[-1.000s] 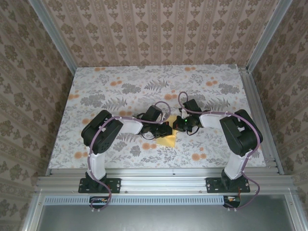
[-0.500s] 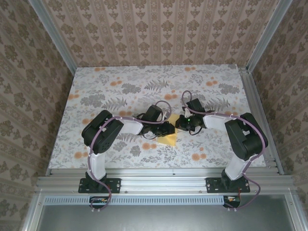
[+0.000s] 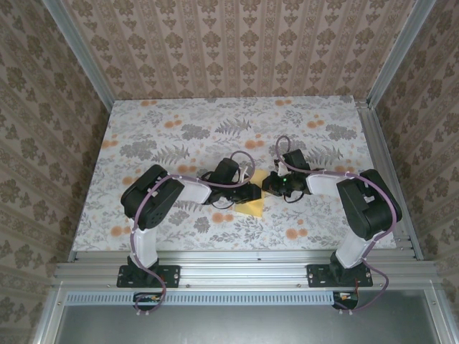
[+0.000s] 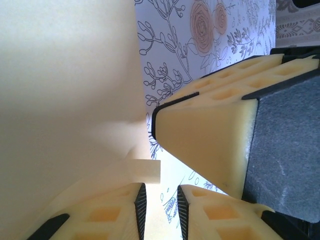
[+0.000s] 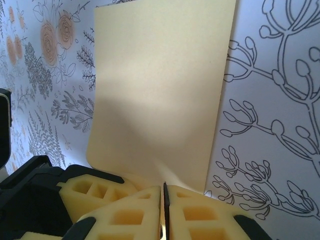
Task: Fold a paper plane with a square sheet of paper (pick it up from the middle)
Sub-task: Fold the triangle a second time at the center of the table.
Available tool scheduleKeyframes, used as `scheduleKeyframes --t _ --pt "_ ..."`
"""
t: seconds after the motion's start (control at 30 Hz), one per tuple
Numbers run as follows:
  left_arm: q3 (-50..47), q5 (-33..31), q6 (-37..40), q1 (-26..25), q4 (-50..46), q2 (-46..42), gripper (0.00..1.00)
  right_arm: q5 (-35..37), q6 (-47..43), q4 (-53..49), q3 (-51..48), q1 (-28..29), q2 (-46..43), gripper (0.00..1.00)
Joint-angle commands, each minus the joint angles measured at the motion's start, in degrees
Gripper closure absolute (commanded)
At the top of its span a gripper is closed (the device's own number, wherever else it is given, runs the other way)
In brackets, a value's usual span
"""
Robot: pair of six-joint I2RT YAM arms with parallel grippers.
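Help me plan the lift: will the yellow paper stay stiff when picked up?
Likely floppy: the square sheet of paper bends up toward the right gripper instead of lying flat. Probably light and easily creased; its edge looks thin.

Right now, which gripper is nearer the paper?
Right. The right gripper has its jaws shut on the paper at its edge. The left gripper sits just beside the paper, jaws apart, gripping nothing that I can see.

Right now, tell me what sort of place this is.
Probably a purpose-built robot test cell, not a home: an aluminium frame boxes in wallpapered walls, the left arm and right arm are bolted to a rail at the table edge, with paper between them.
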Motion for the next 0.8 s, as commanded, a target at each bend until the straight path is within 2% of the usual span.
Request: scheduleKeyframes --t 0.0,0.37,0.77 --pt "-1.03 -0.99 1.61 -0.52 3.30 -1.13 0.74 -4.04 -0.05 -0.87 -1.83 0.14 -1.20 0.84" --pt "-1.75 -0.20 2.03 -0.13 4.46 -2.06 0.88 -6.11 0.26 0.25 -3.92 -0.71 -1.81 0.82" --pt "-1.78 -0.48 2.14 0.12 4.38 -1.53 0.92 -8.62 2.15 2.31 -6.85 -0.86 -3.89 0.83"
